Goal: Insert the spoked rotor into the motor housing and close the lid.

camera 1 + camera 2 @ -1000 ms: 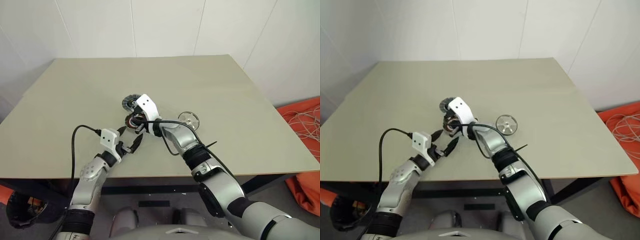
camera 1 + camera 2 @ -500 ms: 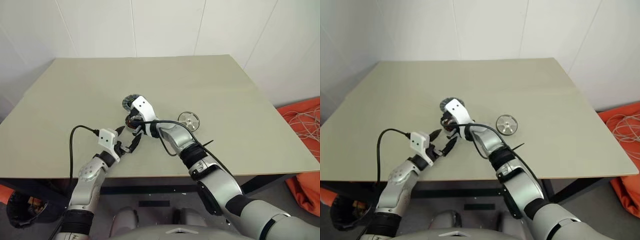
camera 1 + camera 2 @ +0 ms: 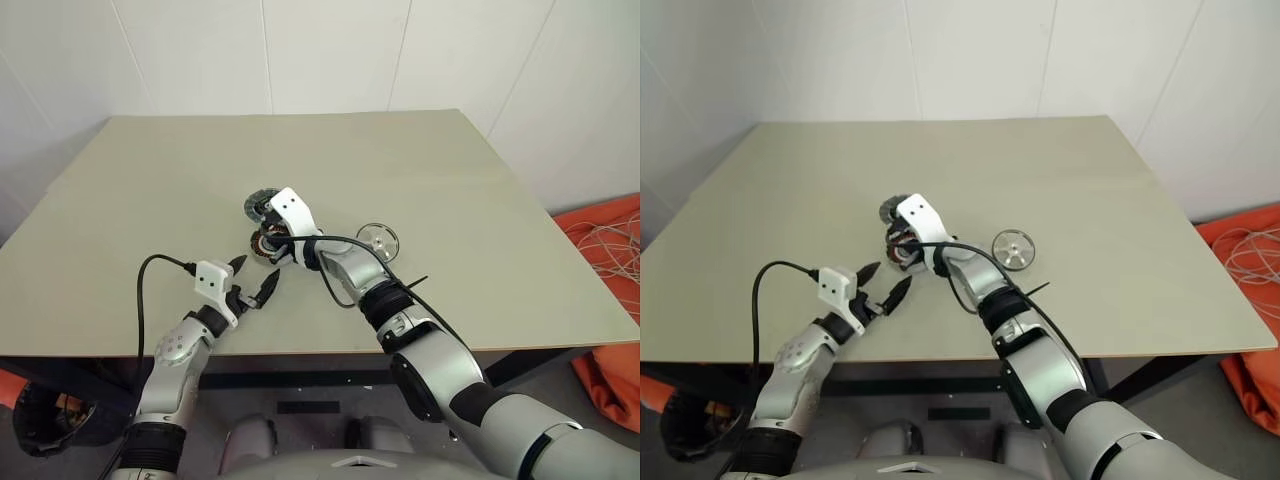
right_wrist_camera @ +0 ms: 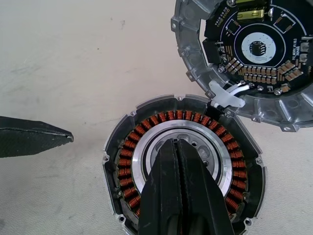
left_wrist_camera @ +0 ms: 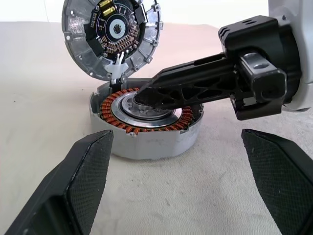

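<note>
Right fingers (image 4: 178,161) are pressed flat together with nothing between them, and their tips sit right over the silvery centre hub of the motor housing (image 4: 142,142), inside its ring of copper windings. From the left wrist view they reach across the top of the housing and come down onto that hub; whether the tips actually press on it I cannot tell.

Left fingers (image 3: 255,282) are spread wide, holding nothing, hovering over the counter (image 3: 450,180) just on the near-left of the housing, with the housing framed between the two black tips (image 5: 85,161) but apart from both.

The lid (image 5: 112,36), a grey finned disc with a circuit board on its inner face, stands swung up off the far edge of the housing, joined to it by a short white wire link (image 4: 226,98); the housing is plainly uncovered.

The spoked rotor (image 3: 1013,249) lies flat on the counter well to the right of the housing, on the far side of the right forearm, clear of both sets of fingers.
</note>
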`<move>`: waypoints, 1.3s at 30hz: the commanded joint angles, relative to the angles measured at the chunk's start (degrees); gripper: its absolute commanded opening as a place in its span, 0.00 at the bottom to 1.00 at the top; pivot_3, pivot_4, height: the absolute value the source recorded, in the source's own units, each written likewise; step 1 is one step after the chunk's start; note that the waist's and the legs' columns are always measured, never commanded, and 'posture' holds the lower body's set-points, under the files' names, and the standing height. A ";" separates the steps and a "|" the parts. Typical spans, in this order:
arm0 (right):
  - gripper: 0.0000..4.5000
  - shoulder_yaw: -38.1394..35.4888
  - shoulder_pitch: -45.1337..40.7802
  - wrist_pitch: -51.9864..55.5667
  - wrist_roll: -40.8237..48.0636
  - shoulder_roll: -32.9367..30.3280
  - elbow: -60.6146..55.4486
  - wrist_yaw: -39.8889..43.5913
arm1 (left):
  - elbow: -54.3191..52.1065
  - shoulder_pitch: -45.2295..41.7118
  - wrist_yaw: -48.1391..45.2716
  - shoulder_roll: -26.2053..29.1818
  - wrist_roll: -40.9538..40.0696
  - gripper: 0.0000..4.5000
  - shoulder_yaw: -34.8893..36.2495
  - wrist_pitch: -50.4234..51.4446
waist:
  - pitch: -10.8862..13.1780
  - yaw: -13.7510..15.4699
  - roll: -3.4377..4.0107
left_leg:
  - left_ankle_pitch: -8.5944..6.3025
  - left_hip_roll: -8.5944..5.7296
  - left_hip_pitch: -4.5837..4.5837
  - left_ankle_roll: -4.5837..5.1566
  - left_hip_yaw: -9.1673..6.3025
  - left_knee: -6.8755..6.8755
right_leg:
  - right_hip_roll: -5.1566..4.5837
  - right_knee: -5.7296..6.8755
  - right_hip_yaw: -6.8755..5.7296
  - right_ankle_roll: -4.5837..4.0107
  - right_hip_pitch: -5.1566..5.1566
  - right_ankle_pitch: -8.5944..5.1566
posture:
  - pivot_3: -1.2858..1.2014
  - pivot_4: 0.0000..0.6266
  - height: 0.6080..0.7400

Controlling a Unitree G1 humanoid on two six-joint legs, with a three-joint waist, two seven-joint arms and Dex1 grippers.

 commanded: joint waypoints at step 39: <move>0.01 -1.09 1.21 2.60 0.48 -1.94 -9.27 1.18 | -6.14 -0.55 1.15 0.34 -0.64 1.00 -0.52 2.56 | 0.01 0.03 0.00 | 0.00 0.01 0.00 0.00 0.02 0.01 | 0.00 0.00 0.00 0.01 -0.01 0.00 | 0.52 0.00 1.00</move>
